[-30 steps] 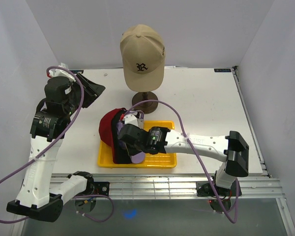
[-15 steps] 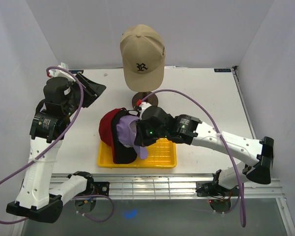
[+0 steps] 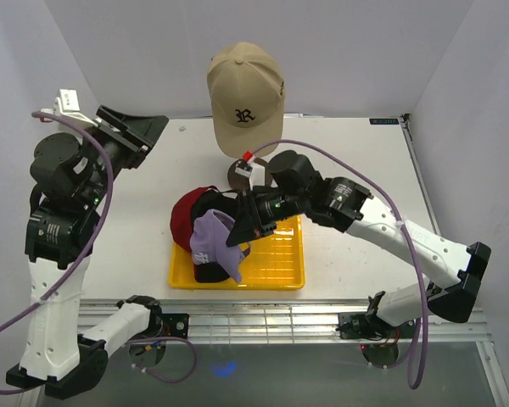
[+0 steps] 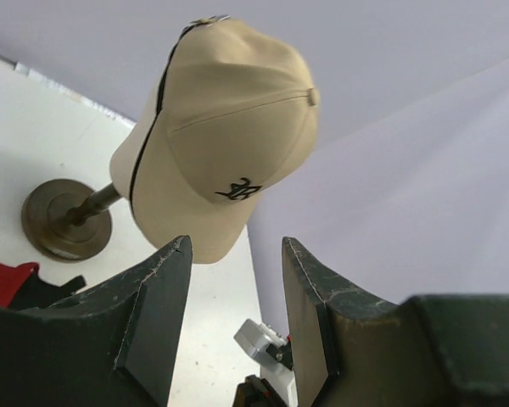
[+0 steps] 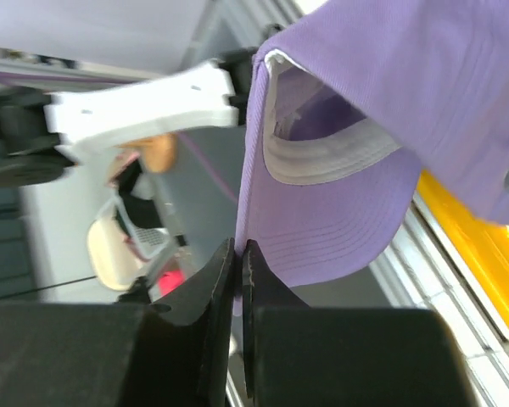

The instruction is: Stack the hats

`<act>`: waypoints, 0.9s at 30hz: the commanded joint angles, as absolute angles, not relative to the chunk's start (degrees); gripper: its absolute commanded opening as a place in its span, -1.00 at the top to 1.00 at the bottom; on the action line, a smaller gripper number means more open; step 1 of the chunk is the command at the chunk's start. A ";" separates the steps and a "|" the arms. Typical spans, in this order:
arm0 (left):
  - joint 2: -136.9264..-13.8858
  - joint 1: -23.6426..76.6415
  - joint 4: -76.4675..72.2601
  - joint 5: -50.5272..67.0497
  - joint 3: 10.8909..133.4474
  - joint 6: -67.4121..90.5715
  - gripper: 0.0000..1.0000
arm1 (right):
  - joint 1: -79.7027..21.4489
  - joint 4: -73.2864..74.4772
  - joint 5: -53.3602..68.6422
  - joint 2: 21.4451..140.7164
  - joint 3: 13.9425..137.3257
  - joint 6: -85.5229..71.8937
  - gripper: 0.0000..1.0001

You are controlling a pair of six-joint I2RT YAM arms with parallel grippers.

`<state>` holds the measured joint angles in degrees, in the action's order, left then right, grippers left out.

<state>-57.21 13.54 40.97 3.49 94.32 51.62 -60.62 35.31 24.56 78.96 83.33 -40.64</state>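
The tan cap with a dark "R" sits on a stand at the back; it also shows in the left wrist view. My right gripper is shut on the lavender cap and holds it lifted above the tray; in the right wrist view its jaws pinch the cap's edge. The black cap and the red cap lie nested in the yellow tray. My left gripper is open and empty, raised at the far left; its fingers frame the tan cap.
The tan cap's stand has a round dark base just behind the tray. White walls close in the table on the left, back and right.
My right gripper has lifted the lavender cap off the pile. My left arm has risen and moved left.
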 commanded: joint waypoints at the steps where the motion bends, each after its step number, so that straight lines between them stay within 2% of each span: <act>1: -53.97 13.18 36.13 3.34 96.77 53.44 -0.13 | -58.19 27.77 34.45 79.97 94.37 -42.98 0.84; 6: -50.80 13.18 32.61 2.29 97.73 53.62 -0.14 | -53.10 21.12 42.07 83.05 102.03 -49.45 0.84; 13: -50.36 13.27 32.43 2.55 98.62 54.31 -0.14 | -45.36 -16.22 46.06 89.89 107.22 -76.43 0.84; 14: -50.19 13.18 32.26 2.72 98.27 54.49 -0.14 | -44.83 -22.79 45.53 91.22 109.75 -79.16 0.84; 18: -49.22 13.27 31.03 2.90 97.03 54.93 -0.14 | -41.41 -31.00 39.57 98.60 119.86 -86.21 0.84; 22: -49.48 13.18 31.37 3.69 97.29 54.84 -0.14 | -38.85 -33.14 33.85 106.69 131.29 -89.82 0.85; 24: -49.75 13.18 31.81 3.60 96.95 55.02 -0.14 | -37.71 -33.66 30.17 107.23 131.92 -90.35 0.84; 27: -50.62 13.18 30.86 2.64 95.45 55.02 -0.18 | -36.48 -38.13 25.95 105.39 126.49 -91.75 0.84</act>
<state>-49.43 13.54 31.90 2.83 96.66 54.74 -37.74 -27.40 33.12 108.29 127.26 -88.25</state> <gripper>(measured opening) 0.581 0.089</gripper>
